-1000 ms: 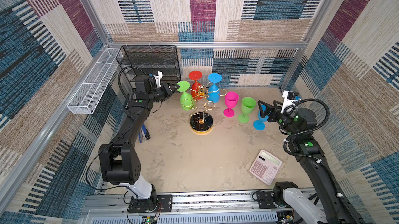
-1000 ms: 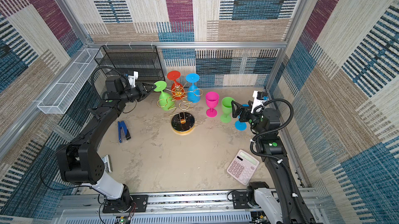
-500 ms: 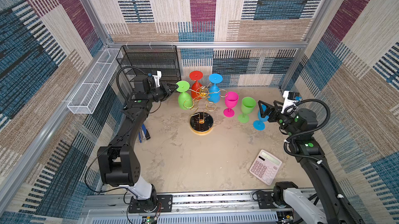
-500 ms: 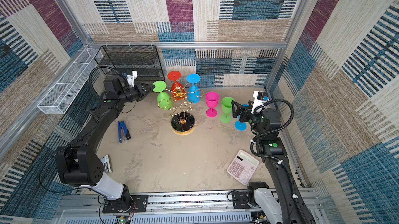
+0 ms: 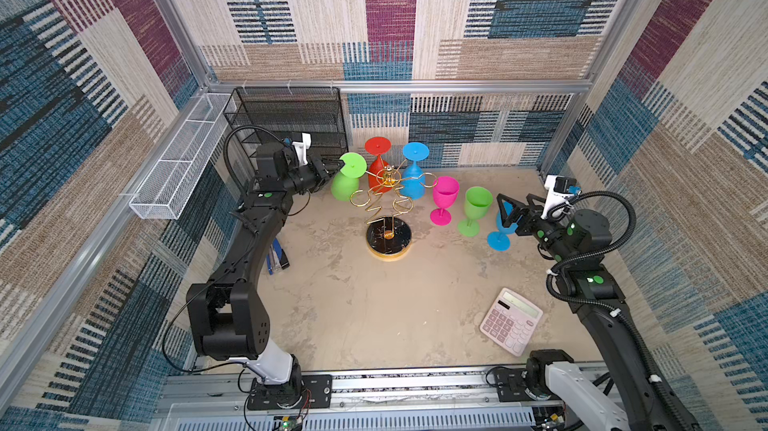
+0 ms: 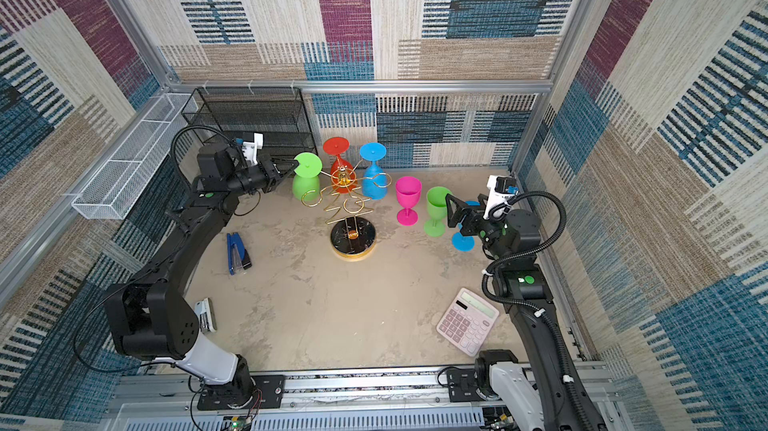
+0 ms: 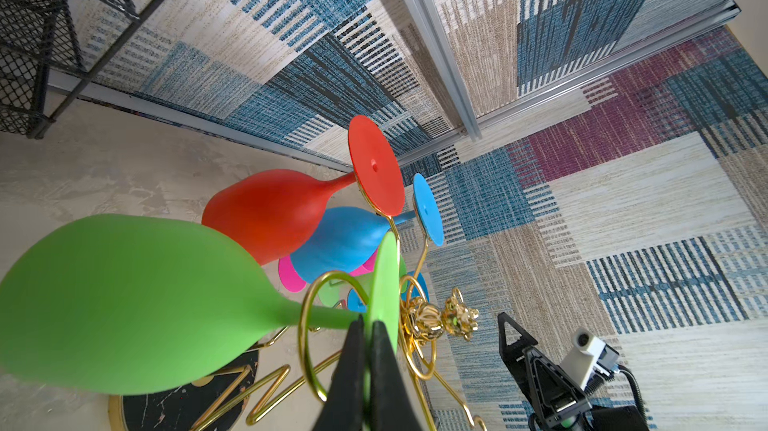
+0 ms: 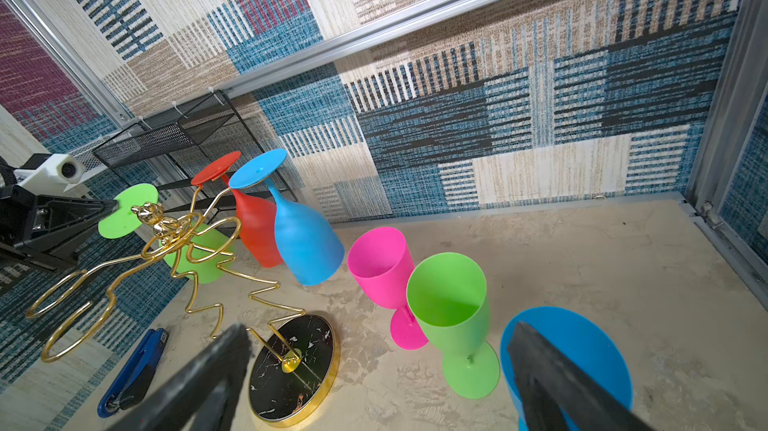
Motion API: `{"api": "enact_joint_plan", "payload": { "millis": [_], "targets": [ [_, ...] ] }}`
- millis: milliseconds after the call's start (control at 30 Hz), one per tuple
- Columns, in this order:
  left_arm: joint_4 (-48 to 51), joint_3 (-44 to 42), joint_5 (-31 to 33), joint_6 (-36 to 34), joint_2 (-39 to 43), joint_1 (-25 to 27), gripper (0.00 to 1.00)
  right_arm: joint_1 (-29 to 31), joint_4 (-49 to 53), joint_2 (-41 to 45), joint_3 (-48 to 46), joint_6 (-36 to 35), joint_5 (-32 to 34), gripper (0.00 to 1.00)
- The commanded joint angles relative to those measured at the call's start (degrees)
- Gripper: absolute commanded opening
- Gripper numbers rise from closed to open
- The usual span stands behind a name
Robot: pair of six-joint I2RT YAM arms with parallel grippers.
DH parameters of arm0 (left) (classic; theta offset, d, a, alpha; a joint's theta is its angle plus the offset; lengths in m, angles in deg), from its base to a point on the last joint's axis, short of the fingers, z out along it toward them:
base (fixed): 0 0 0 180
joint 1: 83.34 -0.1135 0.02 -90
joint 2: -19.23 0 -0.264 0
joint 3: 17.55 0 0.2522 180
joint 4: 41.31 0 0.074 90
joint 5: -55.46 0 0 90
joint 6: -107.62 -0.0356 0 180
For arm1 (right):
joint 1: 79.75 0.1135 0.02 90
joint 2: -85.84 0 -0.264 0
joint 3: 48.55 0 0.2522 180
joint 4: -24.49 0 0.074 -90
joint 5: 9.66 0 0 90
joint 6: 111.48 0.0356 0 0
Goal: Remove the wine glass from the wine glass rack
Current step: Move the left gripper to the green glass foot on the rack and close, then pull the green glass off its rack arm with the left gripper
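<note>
The wine glass rack [image 5: 388, 200] is gold wire on a round black base, mid-table in both top views [image 6: 345, 204]. Three glasses hang upside down from it. The green wine glass [image 5: 344, 187] is on the left arm, the red [image 5: 377, 167] and blue [image 5: 413, 183] ones further back. My left gripper [image 7: 368, 325] is shut on the rim of the green glass's foot disc [image 7: 386, 283], beside the gold loop round its stem. My right gripper [image 5: 514, 200] stands open at the right, its fingers higher than an upright blue glass [image 8: 582, 345].
Upright pink [image 5: 444, 196] and green [image 5: 476, 204] glasses stand right of the rack. A black mesh shelf [image 5: 291, 121] and a white wire basket [image 5: 178, 171] line the back left. A calculator [image 5: 511, 321] lies front right and a blue stapler [image 5: 276, 256] by the left arm.
My left jaws have closed onto the green glass's foot disc, and its bowl has swung slightly to the left. The right arm has not moved.
</note>
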Motion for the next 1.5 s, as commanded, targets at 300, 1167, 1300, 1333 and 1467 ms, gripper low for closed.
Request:
{"api": "enact_joint_plan", "payload": {
  "millis": [300,1167,1300,1333,1467],
  "targets": [
    [-9.9,-0.5,-6.0,10.3,1.4,0.0,0.0,0.1,-1.4,0.7,0.4,1.1,-0.7,0.99],
    [-5.0,4.3,-6.1,7.1,-2.3,3.6,0.0,0.1,-0.4,2.1,0.9,1.4,-0.7,0.99],
    [-4.8,5.3,-4.5,6.4,-3.4,3.5,0.0,0.1,-0.2,2.1,0.9,1.3,-0.7,0.99],
    [-4.6,5.7,-4.1,6.1,-3.5,3.4,0.0,0.1,-0.1,2.2,1.0,1.2,-0.7,0.99],
    [-6.0,6.0,-2.7,6.5,-3.6,2.6,0.0,0.1,0.2,2.4,1.0,0.9,-0.7,0.99]
  ]
}}
